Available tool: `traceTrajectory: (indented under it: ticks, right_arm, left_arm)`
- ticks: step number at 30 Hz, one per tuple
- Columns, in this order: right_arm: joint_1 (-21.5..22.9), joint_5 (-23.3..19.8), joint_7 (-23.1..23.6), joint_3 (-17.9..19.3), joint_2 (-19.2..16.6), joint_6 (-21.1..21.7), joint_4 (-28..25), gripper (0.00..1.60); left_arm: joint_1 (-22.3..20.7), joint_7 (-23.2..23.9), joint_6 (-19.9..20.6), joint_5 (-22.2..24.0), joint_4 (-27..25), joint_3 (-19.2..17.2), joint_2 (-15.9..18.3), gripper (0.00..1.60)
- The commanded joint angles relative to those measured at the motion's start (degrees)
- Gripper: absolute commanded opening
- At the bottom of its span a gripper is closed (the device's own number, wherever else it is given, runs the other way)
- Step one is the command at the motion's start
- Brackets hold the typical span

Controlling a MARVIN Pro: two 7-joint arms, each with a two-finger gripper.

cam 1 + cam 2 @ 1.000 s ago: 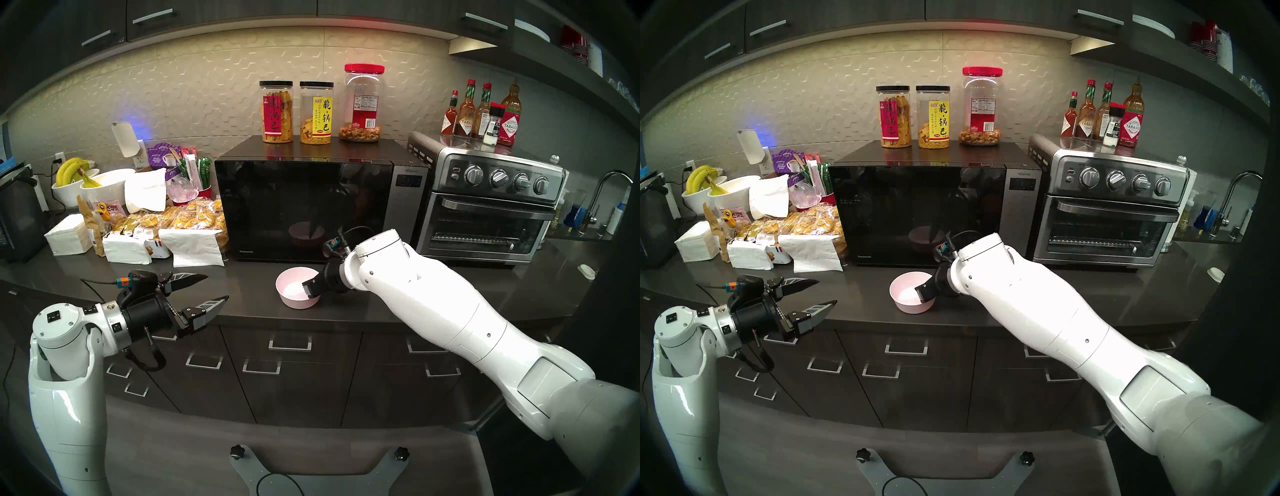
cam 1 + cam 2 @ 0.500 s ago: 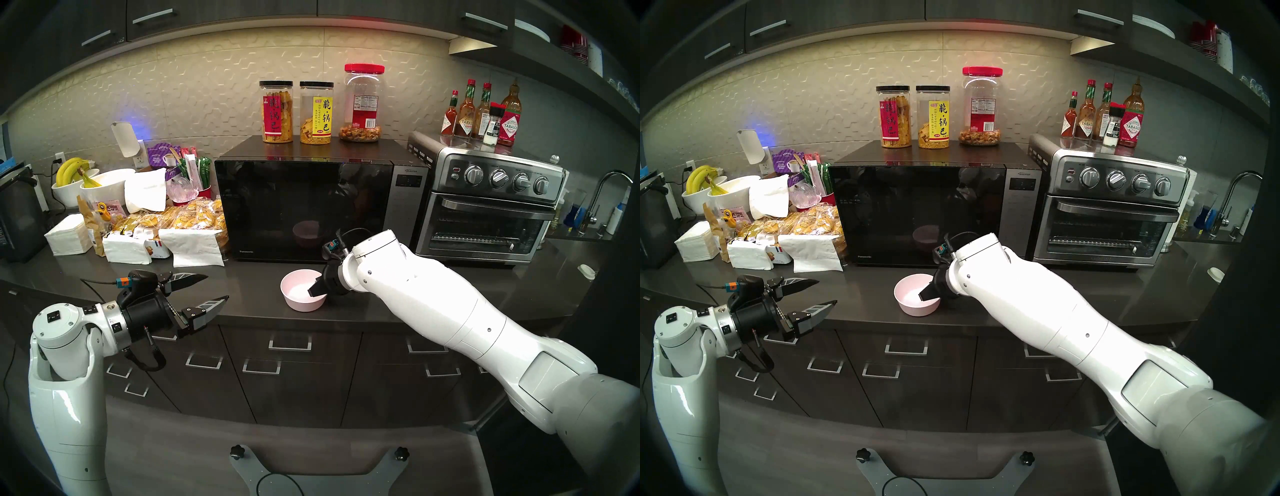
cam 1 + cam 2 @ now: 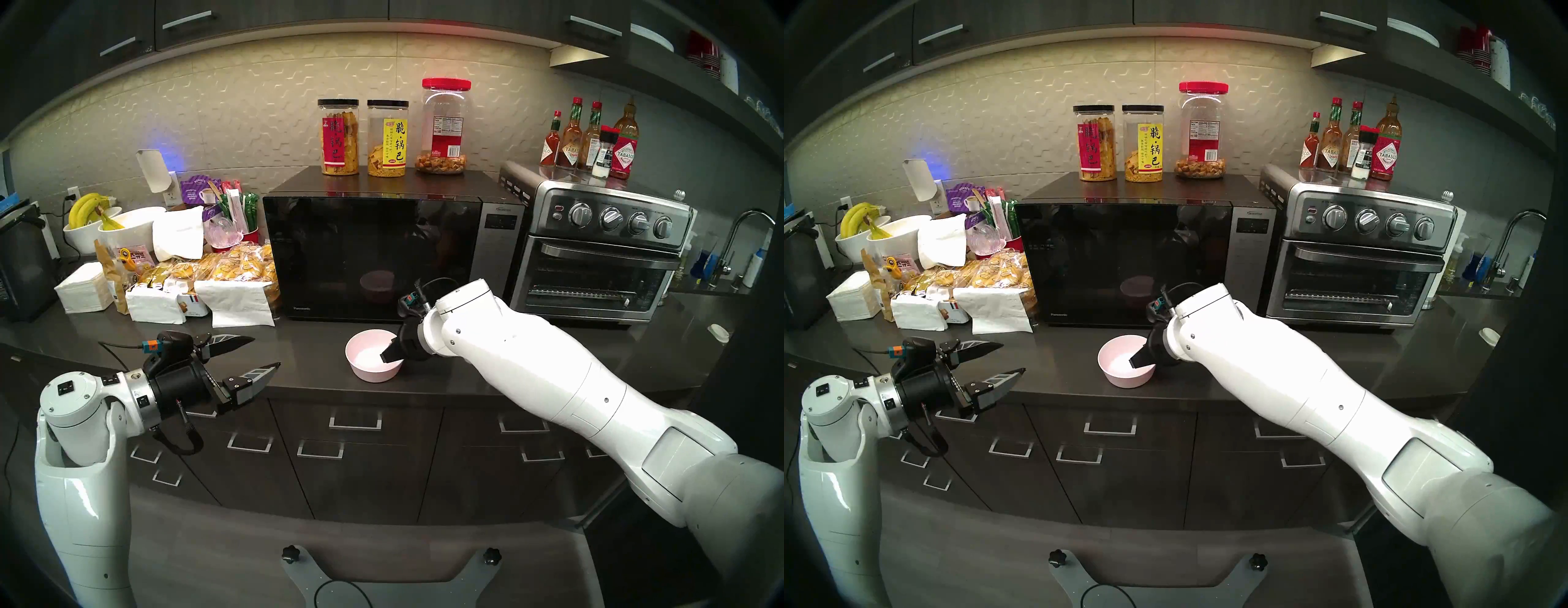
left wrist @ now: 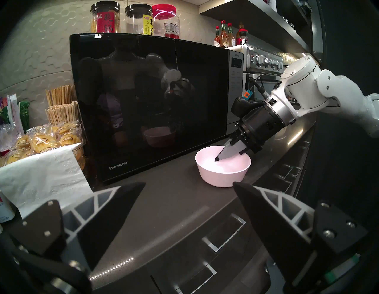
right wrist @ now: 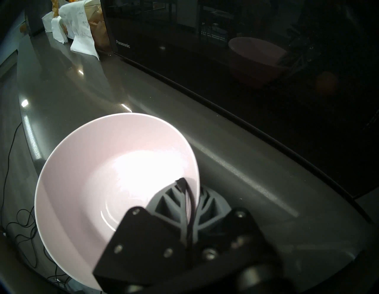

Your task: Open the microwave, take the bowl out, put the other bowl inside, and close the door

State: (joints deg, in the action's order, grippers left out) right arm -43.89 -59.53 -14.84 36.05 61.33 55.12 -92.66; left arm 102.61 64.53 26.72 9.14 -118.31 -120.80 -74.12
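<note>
The pale pink bowl [image 3: 367, 356] [image 3: 1119, 361] [image 4: 221, 172] [image 5: 112, 174] is at counter level in front of the microwave [image 3: 373, 254] [image 3: 1123, 263] [image 4: 149, 102]. My right gripper [image 3: 392, 352] [image 3: 1142, 358] [image 4: 227, 154] [image 5: 190, 197] is shut on the bowl's right rim, one finger inside and one outside. The glossy black door [image 5: 246, 61] is shut and mirrors the pink bowl. The all-white bowl is out of view. My left gripper [image 3: 267, 351] [image 3: 1013, 358] [image 4: 188, 183] is open and empty, over the counter's front edge to the left.
A steel toaster oven [image 3: 594, 263] stands right of the microwave with sauce bottles [image 3: 589, 140] on top. Three jars [image 3: 339, 136] stand on the microwave. Snack packs and napkins [image 3: 220, 276] and banana bowls [image 3: 85, 220] crowd the left counter. A tap [image 3: 746, 237] is far right.
My right gripper has moved the pink bowl a little to the right along the counter. The left arm has not moved.
</note>
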Motion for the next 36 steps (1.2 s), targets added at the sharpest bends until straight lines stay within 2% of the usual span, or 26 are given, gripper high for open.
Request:
traceTrajectory:
  ticks: [1,6,16,29,36]
  right_arm:
    - [0.2,-0.9,1.7,1.2,-5.8,-0.1,-4.1,0.00]
    - [1.0,-1.0,3.0,1.1,-9.0,-0.1,-3.6,0.00]
    - [3.6,0.6,6.2,0.4,-11.1,-0.1,1.0,0.00]
    - [5.4,2.7,12.5,1.1,-16.6,-0.1,3.1,0.00]
    - [4.9,3.4,16.0,1.5,-21.2,-0.3,0.1,0.00]
  left_arm:
    - [0.0,0.1,0.1,0.2,-0.6,0.0,0.0,1.60]
    - [0.0,0.1,0.1,0.2,-0.6,0.0,0.0,1.60]
    - [0.0,0.1,0.1,0.2,-0.6,0.0,0.0,1.60]
    - [0.0,0.1,0.1,0.2,-0.6,0.0,0.0,1.60]
    - [0.0,0.1,0.1,0.2,-0.6,0.0,0.0,1.60]
